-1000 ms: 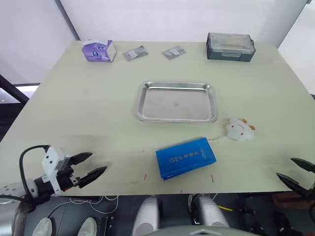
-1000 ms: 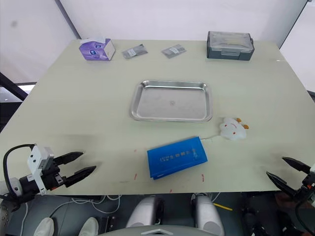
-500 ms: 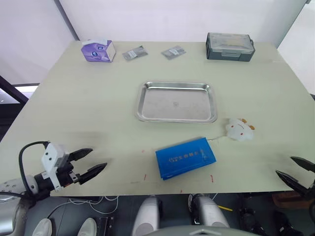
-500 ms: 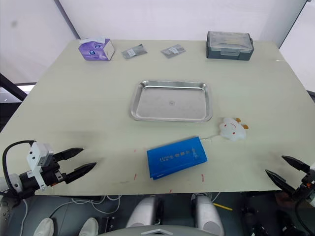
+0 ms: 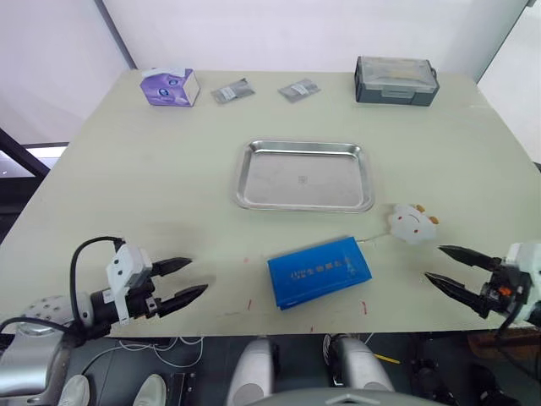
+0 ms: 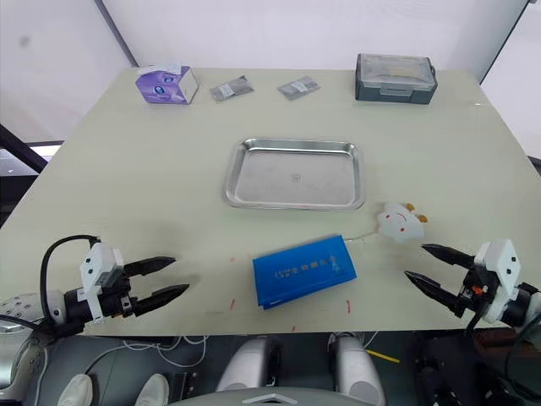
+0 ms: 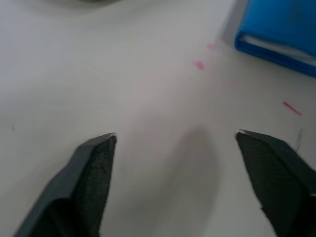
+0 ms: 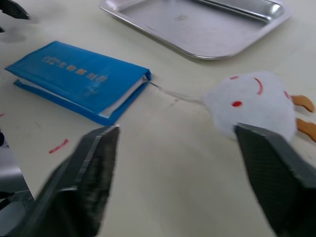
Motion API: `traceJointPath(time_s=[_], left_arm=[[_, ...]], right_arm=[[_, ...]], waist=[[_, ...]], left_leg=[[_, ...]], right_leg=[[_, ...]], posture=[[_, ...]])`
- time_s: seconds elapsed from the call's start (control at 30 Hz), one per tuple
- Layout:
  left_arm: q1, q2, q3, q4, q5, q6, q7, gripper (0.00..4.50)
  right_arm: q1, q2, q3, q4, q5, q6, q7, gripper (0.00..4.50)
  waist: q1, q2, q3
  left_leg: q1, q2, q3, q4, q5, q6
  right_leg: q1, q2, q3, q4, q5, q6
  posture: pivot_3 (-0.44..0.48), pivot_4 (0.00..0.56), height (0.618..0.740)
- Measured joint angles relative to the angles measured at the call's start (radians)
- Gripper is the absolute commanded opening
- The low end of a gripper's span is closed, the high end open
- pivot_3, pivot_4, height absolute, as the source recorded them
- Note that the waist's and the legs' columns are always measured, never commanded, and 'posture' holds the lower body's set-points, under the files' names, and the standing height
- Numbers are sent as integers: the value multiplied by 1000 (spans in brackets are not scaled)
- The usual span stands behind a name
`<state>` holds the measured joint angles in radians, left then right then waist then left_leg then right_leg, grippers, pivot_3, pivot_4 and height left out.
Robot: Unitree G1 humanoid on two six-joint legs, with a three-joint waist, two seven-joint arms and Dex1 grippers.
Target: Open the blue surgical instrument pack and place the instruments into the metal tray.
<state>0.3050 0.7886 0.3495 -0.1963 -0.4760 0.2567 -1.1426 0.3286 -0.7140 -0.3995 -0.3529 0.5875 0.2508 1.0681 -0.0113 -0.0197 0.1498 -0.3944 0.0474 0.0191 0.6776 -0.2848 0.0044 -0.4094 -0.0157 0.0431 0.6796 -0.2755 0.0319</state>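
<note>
The blue surgical instrument pack (image 5: 319, 271) lies shut and flat near the table's front edge, its pale lining showing along one edge (image 8: 121, 98). The instruments are hidden. Just beyond it in mid-table sits the metal tray (image 5: 279, 182), with nothing in it. My left gripper (image 5: 196, 277) hovers open over the front left of the table, well to the left of the pack. My right gripper (image 5: 433, 262) is open at the front right, a short way right of the pack. Neither holds anything.
A white plush toy with orange feet (image 5: 412, 224) lies between the pack and my right gripper, with a thin cord running to the pack. At the far edge stand a grey lidded box (image 5: 396, 80), a purple tissue box (image 5: 170, 86) and two small packets (image 5: 231, 91). Red marks dot the table around the pack.
Both grippers have moved inward toward the pack: the left one rightward along the front edge, the right one leftward and onto the table from the corner. Both stay open.
</note>
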Motion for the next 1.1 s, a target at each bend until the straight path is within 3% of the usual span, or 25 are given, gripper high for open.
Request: traceJointPath(time_s=[0.07,0.1,0.13,0.17,0.23,0.57,1.1], left_arm=[[-12,-10,-33,-18,-5,15,-6,2264],[-36,-29,-104,-59,-18,27,-13,1823],[-46,-40,-141,-78,-21,32,-19,1173],[-49,-42,-160,-86,-21,35,-21,743],[-60,-42,-191,-87,-20,42,-27,25],[-174,-48,-301,-19,11,28,-41,25],[-237,-93,-362,19,21,32,-36,25]], right_arm=[[-52,-16,55,9,-34,1,2,1725],[-128,-22,139,29,-83,-14,11,1293],[-153,-22,175,40,-105,-27,16,586],[-163,-23,193,52,-119,-37,19,197],[-187,-23,232,97,-161,-63,22,0],[-336,19,390,244,-276,-135,13,0],[-417,105,495,258,-313,-147,-9,0]], waist=[[-3,0,0],[-3,0,0],[-2,0,0],[0,0,0],[4,0,0],[-1,1,0],[-1,0,0]], left_leg=[[1,0,0,0,0,0],[1,0,1,0,0,0],[1,0,1,0,0,0],[0,0,0,0,0,0],[-1,0,-2,0,0,0],[0,0,-1,1,0,0],[0,0,-1,1,0,0]], right_leg=[[0,0,1,0,0,0],[0,0,1,0,0,0],[0,0,1,0,0,0],[0,1,0,0,0,0],[0,1,-1,0,0,0],[0,1,0,1,0,0],[0,1,0,2,0,0]], posture=[[0,150,731],[0,150,731],[0,150,731],[0,150,731],[0,150,731],[0,150,731],[0,150,731]])
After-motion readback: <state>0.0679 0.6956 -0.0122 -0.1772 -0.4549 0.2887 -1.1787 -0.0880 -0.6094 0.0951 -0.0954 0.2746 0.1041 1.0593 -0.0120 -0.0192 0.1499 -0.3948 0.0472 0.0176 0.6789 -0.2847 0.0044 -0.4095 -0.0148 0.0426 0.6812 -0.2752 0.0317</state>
